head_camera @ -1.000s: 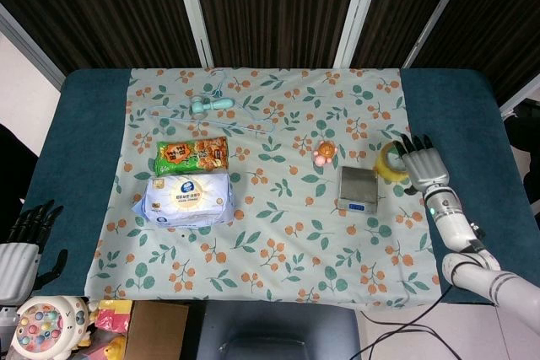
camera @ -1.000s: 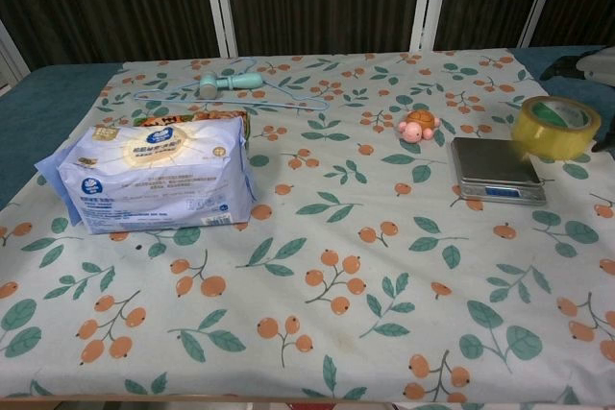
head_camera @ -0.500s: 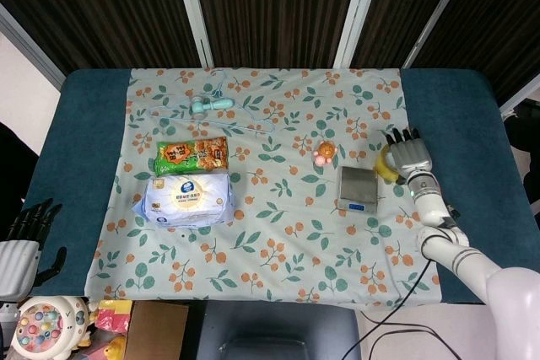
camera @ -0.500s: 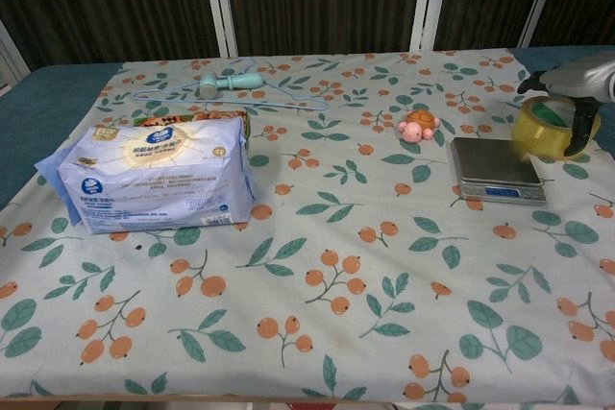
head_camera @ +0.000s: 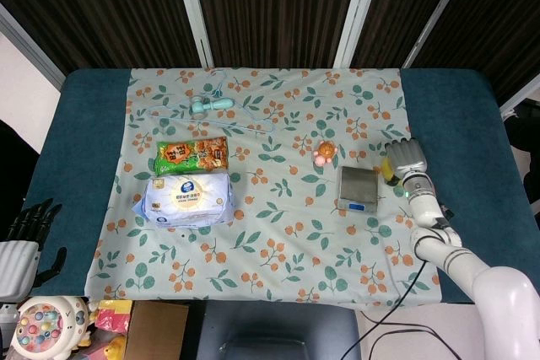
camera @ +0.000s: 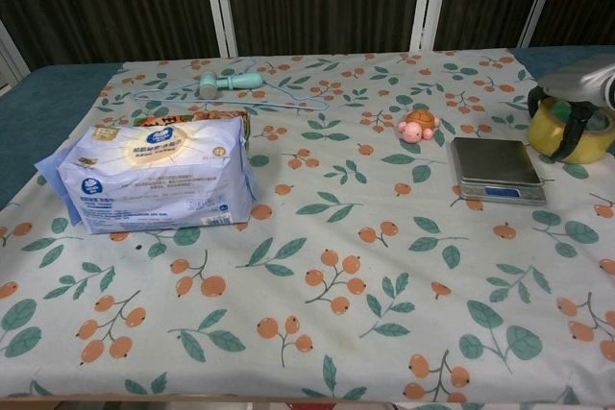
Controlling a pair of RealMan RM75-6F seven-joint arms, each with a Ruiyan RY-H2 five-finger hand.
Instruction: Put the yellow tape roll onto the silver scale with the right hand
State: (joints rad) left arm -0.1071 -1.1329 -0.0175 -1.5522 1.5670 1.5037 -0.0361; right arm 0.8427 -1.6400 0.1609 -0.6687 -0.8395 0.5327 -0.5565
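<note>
Right hand [camera: 575,103] wrapped over tape roll [camera: 569,133], fingers curled round rim, roll on cloth just right of scale [camera: 494,168]. Left hand [head_camera: 24,238] idle, spread. Risks: loose grasp, roll slipping; lifting low, clipping scale edge.

tape roll [camera: 569,132] – yellow | scale [camera: 494,163] – silver | cloth [camera: 365,266] – leaf/orange-fruit print

Open cloth between right hand [camera: 584,93] and silver scale [camera: 494,167], just beside | scale top bare | pink turtle toy [camera: 419,126] near scale's far-left corner | wipes pack [camera: 154,177], snack bag [head_camera: 191,156], hanger [head_camera: 215,110] well apart, leftward
</note>
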